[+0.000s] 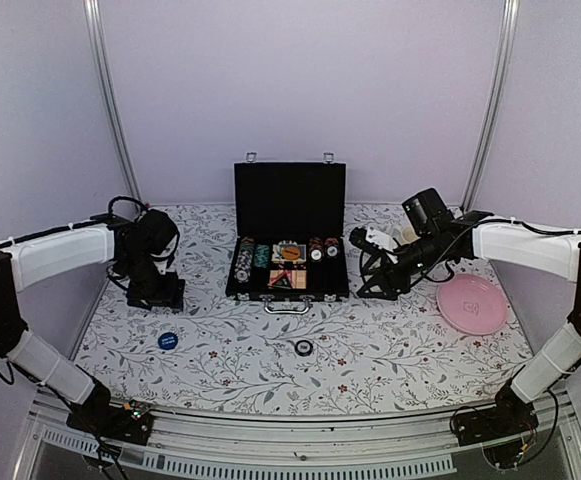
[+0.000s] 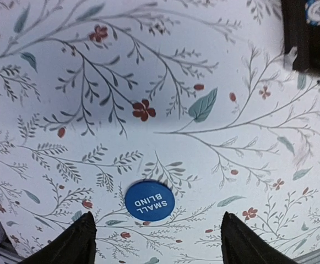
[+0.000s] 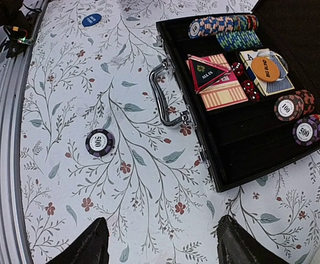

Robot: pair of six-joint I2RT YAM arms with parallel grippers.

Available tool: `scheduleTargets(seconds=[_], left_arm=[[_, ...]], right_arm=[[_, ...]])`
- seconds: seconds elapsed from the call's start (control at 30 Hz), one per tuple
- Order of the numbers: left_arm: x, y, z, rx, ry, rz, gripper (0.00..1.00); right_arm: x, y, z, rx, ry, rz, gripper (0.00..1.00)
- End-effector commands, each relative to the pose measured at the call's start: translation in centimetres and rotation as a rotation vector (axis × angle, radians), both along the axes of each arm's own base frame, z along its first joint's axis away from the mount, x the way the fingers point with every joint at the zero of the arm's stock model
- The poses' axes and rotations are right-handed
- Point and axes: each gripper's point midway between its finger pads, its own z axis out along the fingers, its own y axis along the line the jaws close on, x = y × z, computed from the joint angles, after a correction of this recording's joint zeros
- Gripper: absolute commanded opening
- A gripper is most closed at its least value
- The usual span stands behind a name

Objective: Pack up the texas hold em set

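- Top view: the case is standing open at the far middle of the desk with its lid upright. Chip rows and decks are already lying inside.
- A blue button and a lone chip are lying loose on the desk nearer the arms, so the gathering step is looking close to done.
- The left arm is reaching in left of the case. The right arm is reaching in right of it, beside a pink plate.
- Left wrist: the left fingers are hanging wide and empty, with the button sitting just ahead, between their lines. The next move is likely calling for a straight descent and a pinch across the button's thin rim.
- Right wrist: the right fingers are also standing wide and holding nothing. The chip is lying on the desk, well apart from the case, so this arm is probably needing to swing over it first.
- Surroundings: a floral pattern is covering the desk. Plain pale walls and metal rails are enclosing it.
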Motion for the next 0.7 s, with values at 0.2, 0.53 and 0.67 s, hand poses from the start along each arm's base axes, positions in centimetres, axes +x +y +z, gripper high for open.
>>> scheduleTargets(seconds=[0.2,0.53,0.67], left_arm=[[-5.2,-0.4,-5.8,-0.063,0.274,0.043,0.78],[-4.3,0.1,-7.5,-0.069,0.258,0.084,0.7],[-4.0,0.7,-7.9,-0.045,0.249,0.095,0.68]], right_arm=[[-0.3,-0.1,0.2,-0.021,-0.05,0.008,0.63],[-0.7,0.1,-0.2,-0.034,-0.051,0.021,0.63],[-0.7,0.0,-0.6,-0.053,-0.057,0.02,0.63]])
